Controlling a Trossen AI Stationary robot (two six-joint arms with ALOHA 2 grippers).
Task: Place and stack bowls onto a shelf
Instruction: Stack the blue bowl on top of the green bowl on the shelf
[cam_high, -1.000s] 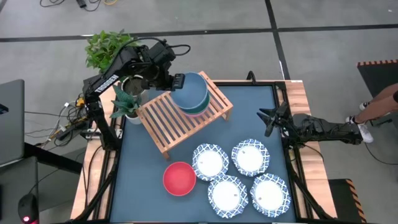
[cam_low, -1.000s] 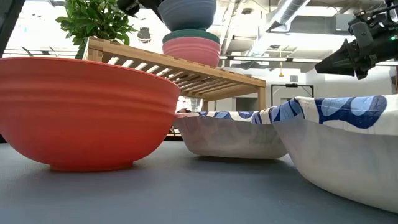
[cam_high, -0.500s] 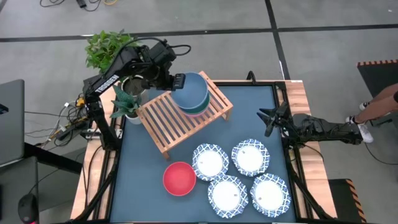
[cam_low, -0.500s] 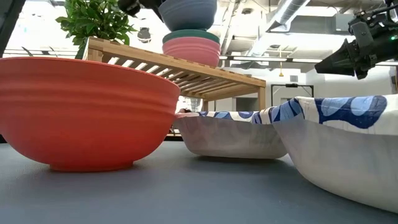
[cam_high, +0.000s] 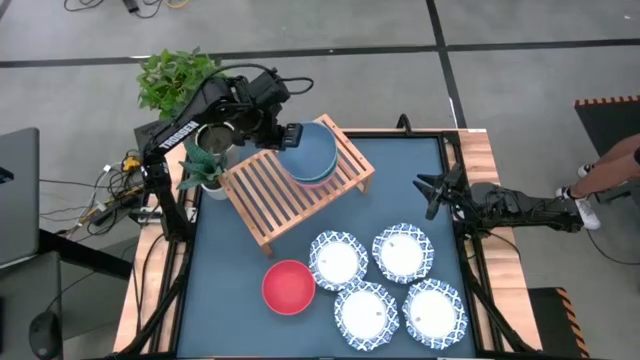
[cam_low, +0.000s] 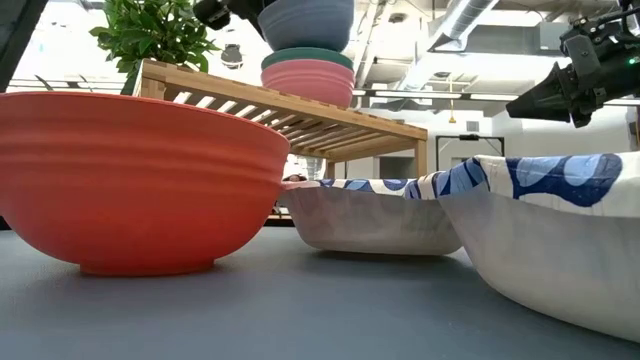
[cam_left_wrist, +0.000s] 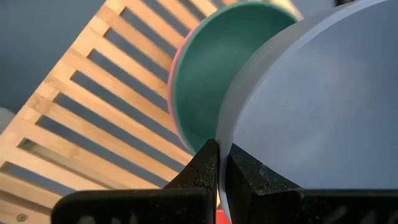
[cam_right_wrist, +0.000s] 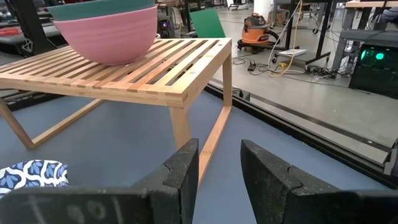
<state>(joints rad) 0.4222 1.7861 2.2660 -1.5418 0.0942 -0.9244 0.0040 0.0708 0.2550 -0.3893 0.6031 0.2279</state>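
Observation:
My left gripper (cam_high: 288, 134) is shut on the grey-blue bowl (cam_high: 314, 150) and holds it over the stack at the shelf's far right end. In that stack the dark green bowl (cam_low: 308, 58) sits nested in the pink bowl (cam_low: 308, 86), which rests on the slats of the wooden shelf (cam_high: 272, 192). The red bowl (cam_high: 288, 287) stands on the tabletop near the front. Four white dishes with blue rims (cam_high: 338, 259) lie to its right. My right gripper (cam_high: 432, 193) waits open at the table's right edge. My left gripper pinches the grey-blue bowl's rim (cam_left_wrist: 219, 132), one finger (cam_left_wrist: 244, 173) inside the bowl and the other finger (cam_left_wrist: 203, 169) outside. It comes steeply down from the table's left. The bowl (cam_low: 305, 22) is upright, right above the green bowl; whether they touch I cannot tell.
A potted plant in a white pot (cam_high: 206, 152) stands by the shelf's left end, close under my left arm. The left part of the shelf's slats (cam_left_wrist: 93, 118) is bare. Dark blue tabletop (cam_high: 410, 180) lies between the shelf and my right gripper.
My left gripper has carried the grey-blue bowl a little toward the table's right, so that it sits more squarely over the green and pink stack. Its fingers have stayed shut on the rim.

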